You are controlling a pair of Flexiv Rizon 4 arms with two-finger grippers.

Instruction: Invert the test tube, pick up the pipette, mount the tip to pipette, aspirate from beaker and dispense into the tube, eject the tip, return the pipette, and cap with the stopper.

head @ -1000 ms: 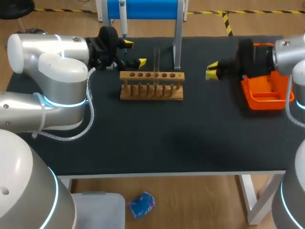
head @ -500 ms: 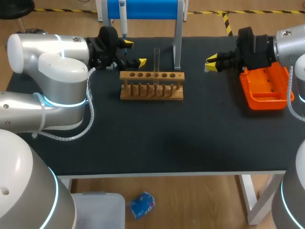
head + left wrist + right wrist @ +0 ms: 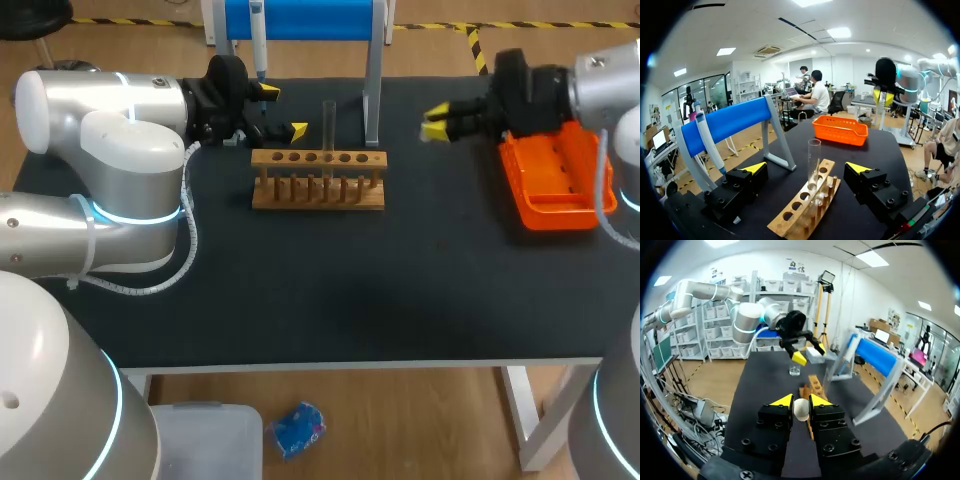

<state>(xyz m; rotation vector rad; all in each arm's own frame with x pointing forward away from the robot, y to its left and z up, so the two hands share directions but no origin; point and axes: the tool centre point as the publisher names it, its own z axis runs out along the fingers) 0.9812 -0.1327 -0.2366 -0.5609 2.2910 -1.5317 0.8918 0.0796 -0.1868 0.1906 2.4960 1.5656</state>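
Observation:
A clear test tube stands upright in the wooden rack. My left gripper is open just left of the tube; in the left wrist view the tube stands ahead of the left gripper, between its spread fingers and touching neither. My right gripper is shut on a small white stopper and hangs over the table, as the right gripper right of the rack in the head view. The pipette hangs on the blue stand. A small beaker sits beyond the rack.
An orange basket lies at the right side of the table, under my right arm. The blue stand's metal leg rises just behind the rack. The front half of the black table holds nothing.
My right gripper, with the stopper, has risen and moved left and toward the back of the table, nearer the rack. The left arm has kept still.

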